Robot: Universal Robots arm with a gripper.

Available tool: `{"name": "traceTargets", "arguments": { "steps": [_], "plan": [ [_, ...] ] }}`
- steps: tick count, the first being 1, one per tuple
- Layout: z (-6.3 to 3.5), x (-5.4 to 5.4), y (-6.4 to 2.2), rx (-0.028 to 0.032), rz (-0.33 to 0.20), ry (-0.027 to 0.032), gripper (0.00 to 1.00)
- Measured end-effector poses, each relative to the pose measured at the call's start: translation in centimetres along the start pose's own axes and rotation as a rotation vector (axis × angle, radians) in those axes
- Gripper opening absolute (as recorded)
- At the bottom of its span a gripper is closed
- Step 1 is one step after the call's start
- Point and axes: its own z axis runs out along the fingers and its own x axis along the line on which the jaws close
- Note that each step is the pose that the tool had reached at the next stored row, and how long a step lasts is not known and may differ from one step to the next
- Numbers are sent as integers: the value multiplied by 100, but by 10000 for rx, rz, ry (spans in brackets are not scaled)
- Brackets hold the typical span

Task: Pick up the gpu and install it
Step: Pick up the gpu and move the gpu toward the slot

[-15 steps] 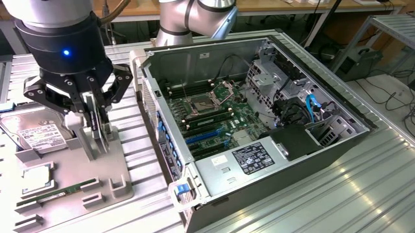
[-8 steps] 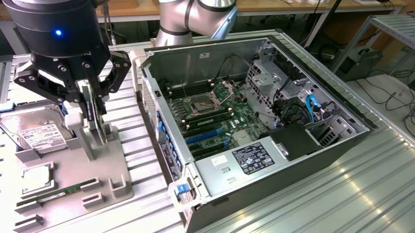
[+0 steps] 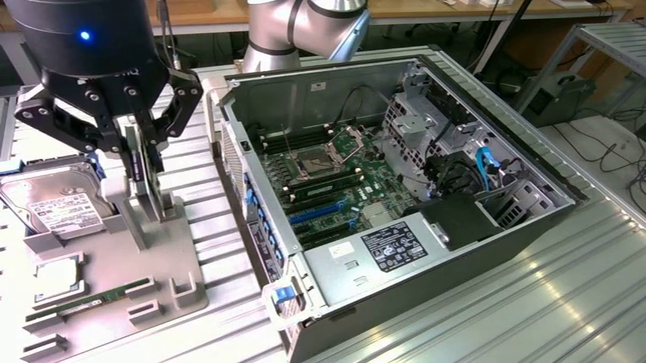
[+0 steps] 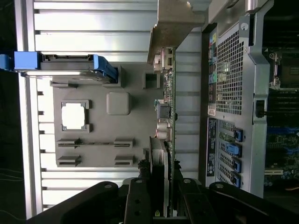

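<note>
Gpu [image 3: 151, 198] — upright in a slot at the grey tray's [image 3: 184, 253] edge beside the open computer case [image 3: 293, 94]; gripper [image 3: 144, 159] fingers pinch its top edge. Toward the tray's opposite edge — hard drive [image 3: 51, 208], processor chip [image 3: 56, 276], memory stick [image 3: 101, 296].

I'm seeing bright glare on the ribbed metal table [image 3: 565, 302]. Wooden bench [image 3: 424, 9] far back; metal rack [image 3: 606, 34] and floor cables [image 3: 616, 155] on the exterior view's right.
</note>
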Motion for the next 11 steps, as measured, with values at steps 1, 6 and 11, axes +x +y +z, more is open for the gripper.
{"name": "traceTargets", "arguments": {
  "steps": [1,6,11],
  "plan": [
    [-13,0,0,0,0,-1,27],
    [-78,-1,-1,1,0,1,27],
    [-152,-2,-1,0,0,0,27]
  ]
}}
